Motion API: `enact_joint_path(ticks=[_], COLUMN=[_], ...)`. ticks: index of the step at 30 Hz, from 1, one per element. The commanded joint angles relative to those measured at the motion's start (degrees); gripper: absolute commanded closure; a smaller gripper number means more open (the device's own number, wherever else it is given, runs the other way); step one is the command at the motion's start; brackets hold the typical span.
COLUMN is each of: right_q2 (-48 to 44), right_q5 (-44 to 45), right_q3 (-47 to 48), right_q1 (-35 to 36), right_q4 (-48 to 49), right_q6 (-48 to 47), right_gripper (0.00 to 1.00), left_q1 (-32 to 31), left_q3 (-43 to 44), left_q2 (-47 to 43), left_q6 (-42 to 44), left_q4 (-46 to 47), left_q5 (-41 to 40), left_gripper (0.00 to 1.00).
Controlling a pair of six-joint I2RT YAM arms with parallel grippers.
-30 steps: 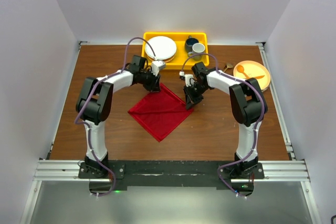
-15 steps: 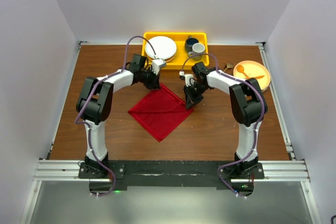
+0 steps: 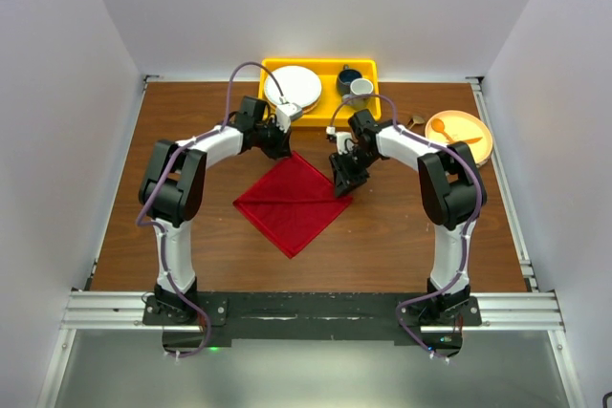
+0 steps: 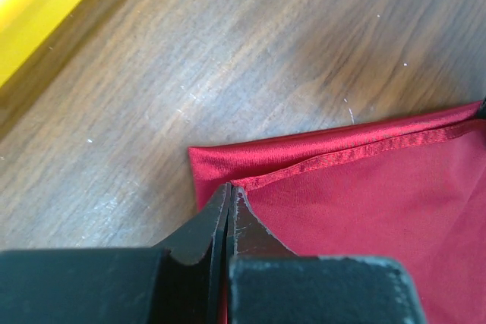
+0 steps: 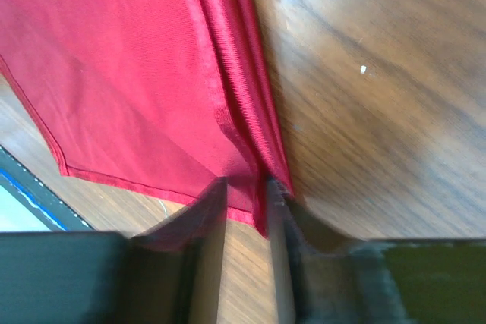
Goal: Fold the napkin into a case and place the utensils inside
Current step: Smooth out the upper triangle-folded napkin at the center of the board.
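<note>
- Napkin (image 3: 292,205), top view: it is lying as a red diamond on the table (image 3: 191,140) between the two arms, just on the near side of the yellow tray (image 3: 320,72). The left claw (image 3: 280,143) is sitting on its far corner and the right claw (image 3: 341,182) on its right corner. The edge between them is slanting from far-left to near-right, and the rest of the cloth is spreading to the near-left of both claws. A spoon (image 3: 448,128) is resting on the orange plate (image 3: 473,145), well apart to the right and nearer the right arm.
- Left wrist view: the left claw (image 4: 229,199) is pressing its jaws together on the corner of the napkin (image 4: 364,218). A hemmed layer is lying over a second layer there, and the edge is leading away to the right. The tray (image 4: 38,13) is showing at the upper left.
- Right wrist view: the right claw (image 5: 243,191) is opening its jaws around the napkin's corner, with cloth filling the narrow gap between the jaws. The doubled edge is running up and away.
- Judgement: the coming fold is likely calling for the right claw to close on the cloth again first.
</note>
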Motion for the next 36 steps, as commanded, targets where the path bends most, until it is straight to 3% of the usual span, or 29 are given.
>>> enact_joint_path(ticks=[1,5,17,26,36], right_q2=[-0.4,-2.3,-7.5,-4.5,0.6], right_q5=[-1.3,-1.4,-2.4,-9.8,-8.3], right_q3=[4.2,5.7,4.4,1.1,-4.3], right_q1=[0.1,0.0,0.0,0.1,0.1], right_q4=[-1.2,-2.3,1.6,7.1,12.9], right_q6=[1.2,1.4,3.8,9.1,10.9], right_gripper=[0.60,0.55,0.58,0.68,0.71], left_q1=[0.1,0.2,0.2,0.2,0.5], left_q3=[2.9,2.4,1.5,1.0,1.1], left_q2=[-0.6,-0.6,0.1,0.8,1.8], left_q6=[-0.3,0.1,-0.5,-0.6,-1.1], left_q4=[2.0,2.0,2.8,2.9,2.2], left_q5=[-0.4,-0.7,-0.7,-1.7,-1.5], left_gripper=[1.00,1.00,1.00,1.00,0.99])
